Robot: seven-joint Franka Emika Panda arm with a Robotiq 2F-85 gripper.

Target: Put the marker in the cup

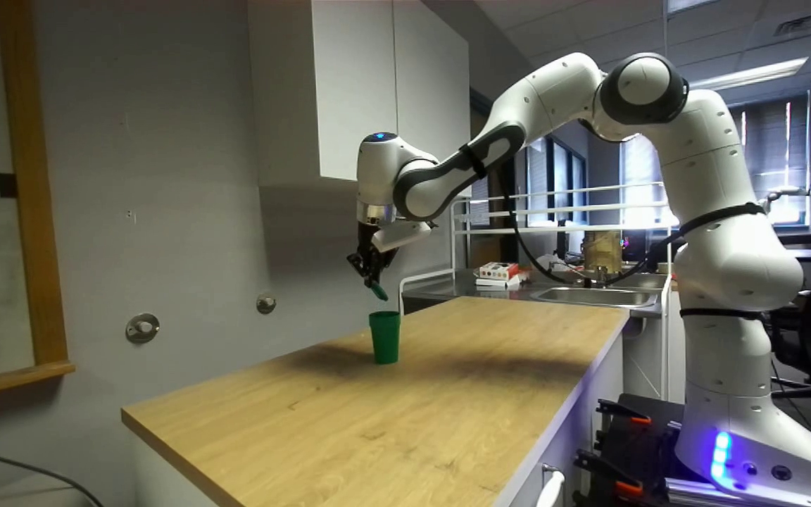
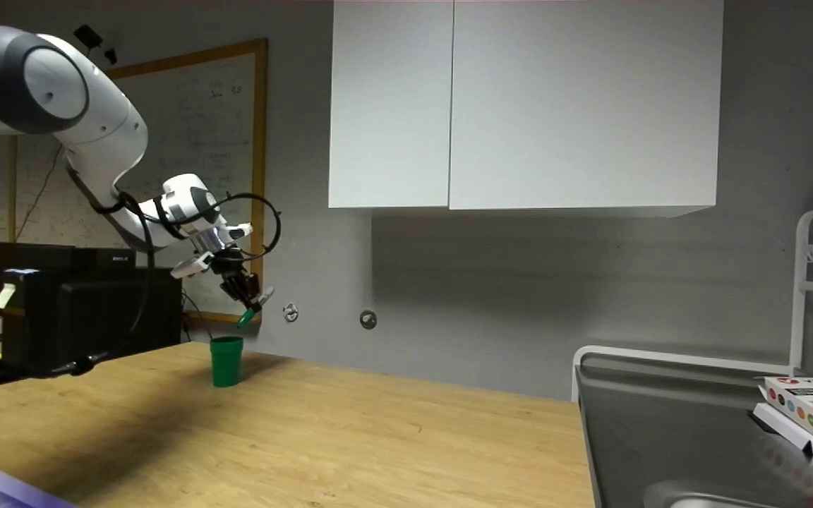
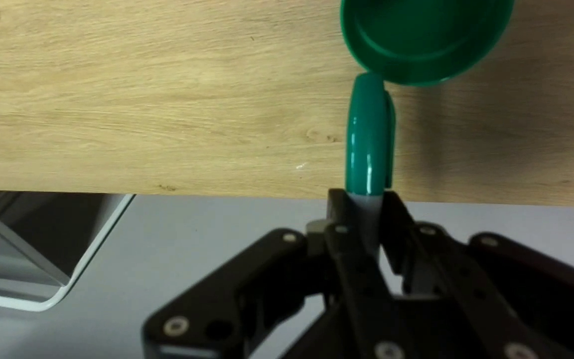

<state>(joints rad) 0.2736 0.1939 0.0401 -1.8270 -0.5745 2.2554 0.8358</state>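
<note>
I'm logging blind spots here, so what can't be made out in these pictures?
The cup: wrist view, rim partly cut off by the top edge.
The marker: wrist view, back end hidden by the gripper.
The marker's writing tip: every view, covered by its green cap.
The whiteboard: an exterior view, most writing too small and faint.

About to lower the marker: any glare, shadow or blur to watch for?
Wrist view: shiny streaks on the marker, the gripper looks blurred; in an exterior view, a window glares behind the arm; in both exterior views, shadows darken the countertop near the cup.
</note>
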